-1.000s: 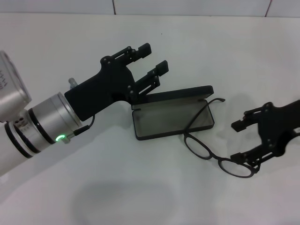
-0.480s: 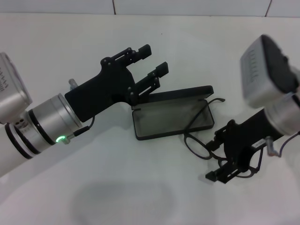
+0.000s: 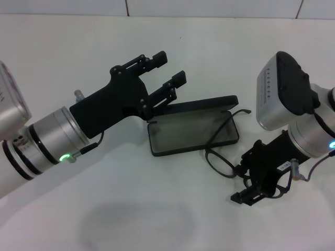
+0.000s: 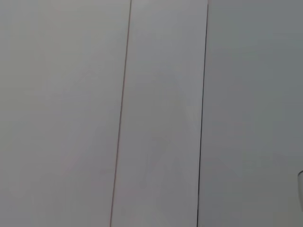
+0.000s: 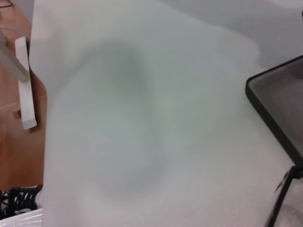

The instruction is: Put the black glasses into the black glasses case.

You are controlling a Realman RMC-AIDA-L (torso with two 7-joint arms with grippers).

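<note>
Right pincer (image 3: 255, 184), lower right, sits over the outer lens of the black glasses (image 3: 222, 159), grip state unclear; their long axis runs up-left toward the open black glasses case (image 3: 191, 133), while the left pincer (image 3: 168, 67) is spread above it.

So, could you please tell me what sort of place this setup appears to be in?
Probably an indoor robot test bench: a plain white table set against a white tiled wall, holding only a black glasses case and black glasses, with wooden flooring beside it.

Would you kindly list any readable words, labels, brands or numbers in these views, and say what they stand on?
None can be read.
Small white tag on the right claw's wrist cable: too small to read.
Black glasses case: no lettering visible.
</note>
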